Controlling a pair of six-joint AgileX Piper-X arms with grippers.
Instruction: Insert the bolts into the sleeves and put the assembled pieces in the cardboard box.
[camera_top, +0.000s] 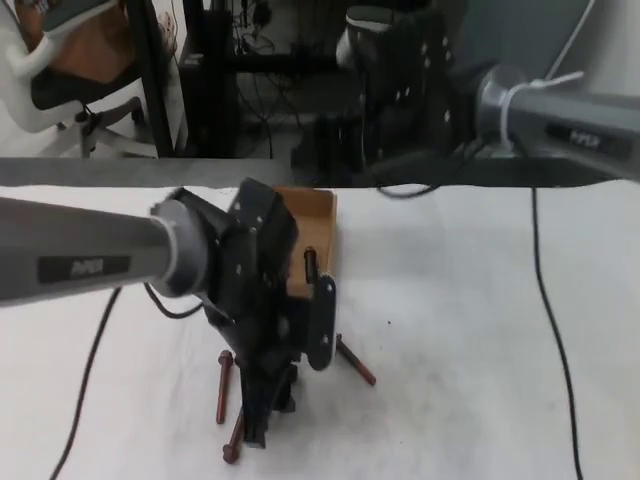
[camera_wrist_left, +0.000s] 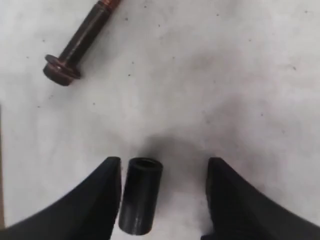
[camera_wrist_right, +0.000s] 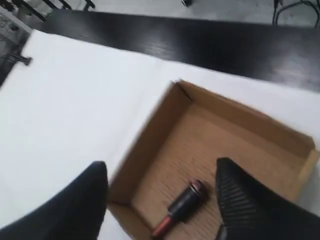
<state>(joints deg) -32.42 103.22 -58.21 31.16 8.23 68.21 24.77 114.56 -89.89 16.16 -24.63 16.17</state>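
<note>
My left gripper is open and low over the white bench, with a black sleeve lying between its fingers, close beside one finger. A loose reddish-brown bolt lies farther off. In the high view this gripper points down among three loose bolts. My right gripper is open above the cardboard box. Two bolts fitted in dark sleeves lie on the box's floor.
The cardboard box stands near the bench's far edge, just beyond the left arm. A black cable runs across the bench on the right, and another cable on the left. White bench surface lies open between the box and the right cable.
</note>
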